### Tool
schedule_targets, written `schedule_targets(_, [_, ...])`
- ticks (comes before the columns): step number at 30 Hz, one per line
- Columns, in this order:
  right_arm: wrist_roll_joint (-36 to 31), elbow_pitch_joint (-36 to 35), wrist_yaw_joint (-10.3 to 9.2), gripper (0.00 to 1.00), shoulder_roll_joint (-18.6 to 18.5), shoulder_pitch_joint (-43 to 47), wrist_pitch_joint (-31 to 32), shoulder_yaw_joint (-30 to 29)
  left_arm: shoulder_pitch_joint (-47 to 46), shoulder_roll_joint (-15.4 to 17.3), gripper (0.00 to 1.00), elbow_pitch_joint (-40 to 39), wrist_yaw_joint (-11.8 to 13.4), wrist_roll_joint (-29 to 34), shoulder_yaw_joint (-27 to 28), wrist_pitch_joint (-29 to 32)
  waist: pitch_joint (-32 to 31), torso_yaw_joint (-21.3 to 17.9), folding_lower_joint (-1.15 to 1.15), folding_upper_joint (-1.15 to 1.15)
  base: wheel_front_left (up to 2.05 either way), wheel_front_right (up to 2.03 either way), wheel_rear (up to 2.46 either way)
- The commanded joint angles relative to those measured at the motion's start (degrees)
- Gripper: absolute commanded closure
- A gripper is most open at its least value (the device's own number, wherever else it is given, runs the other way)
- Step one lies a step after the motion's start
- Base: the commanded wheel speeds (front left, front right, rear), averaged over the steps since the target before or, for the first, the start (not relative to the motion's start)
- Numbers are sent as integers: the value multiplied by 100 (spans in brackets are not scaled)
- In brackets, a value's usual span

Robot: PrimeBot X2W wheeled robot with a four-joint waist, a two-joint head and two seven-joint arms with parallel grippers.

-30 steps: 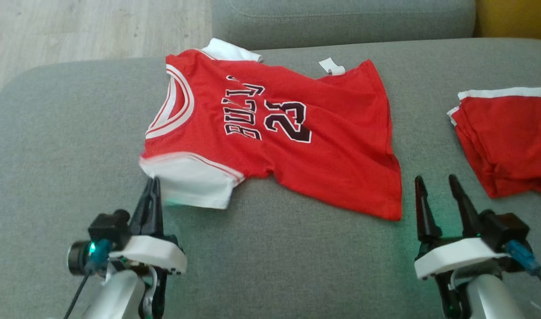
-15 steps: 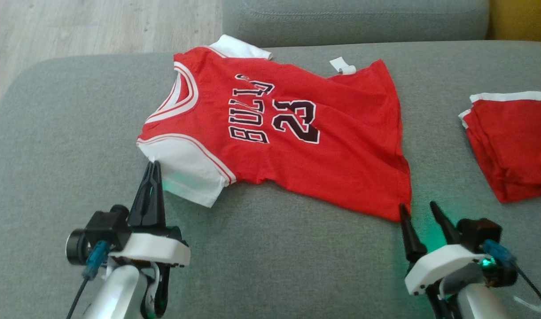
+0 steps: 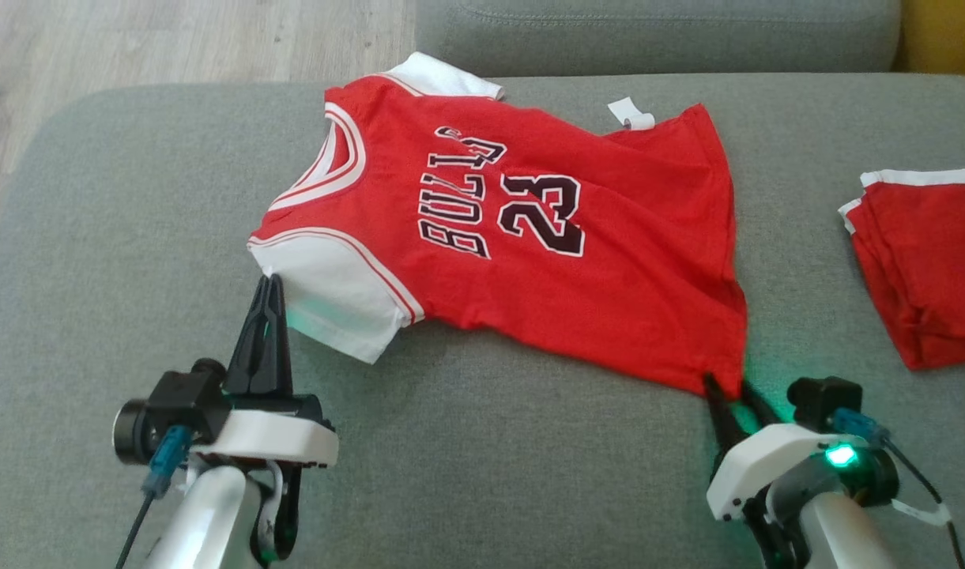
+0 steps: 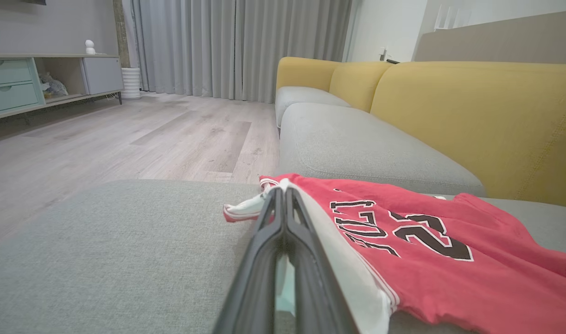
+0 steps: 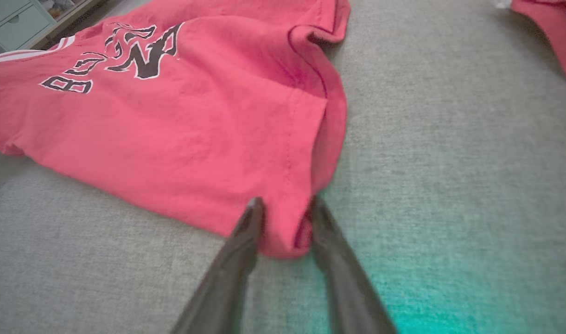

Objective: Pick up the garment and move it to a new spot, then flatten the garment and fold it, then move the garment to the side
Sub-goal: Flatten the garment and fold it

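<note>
The red jersey [image 3: 529, 261] lies spread face up on the grey sofa cushion [image 3: 118, 237], in the middle of the head view. Its "BULLS 23" lettering runs sideways, the white-trimmed neck is turned toward the left of the frame and the hem toward the right. The cloth isn't quite flat: there are shallow ripples across the body, and the hem curls under along its right edge. A small white label [image 3: 632, 114] pokes out at the far hem corner. At the lower left, the left end effector [image 3: 270, 280] has its fingers pressed tight together on the edge of the near white sleeve [image 3: 332, 300]. In the left wrist view the white cloth sits right at the fingertips and runs down along their right side. At the lower right, the right end effector [image 3: 727, 385] is down at the near hem corner. Its two fingers stand apart with the red corner between them, one on either side and not clamped shut. A green light [image 3: 839, 456] on that wrist throws a tint on the cushion beside it. Further right, well apart from the jersey, a folded red garment with a white band [image 3: 925, 261] rests on the same cushion at the frame's edge. Pale wood floor [image 3: 174, 39] shows at the upper left. The left wrist view takes in yellow backrests [image 4: 473, 116], grey curtains [image 4: 218, 46] and a low sideboard [image 4: 32, 79] across the room.
</note>
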Motion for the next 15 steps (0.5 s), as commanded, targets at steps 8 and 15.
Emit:
schedule_targets(8, [237,-400,-4,100,-19,-240,-334,347,-64,-3,100,-163,-122,-9,440,-71,-236,-122,0,0,0,0,0])
schedule_targets(15, [26,-1236,-4,100,-19,-682,-429,148,-356,-24,100,-422,-317,-278,715,-71,-494,-211,0,0,0,0,0])
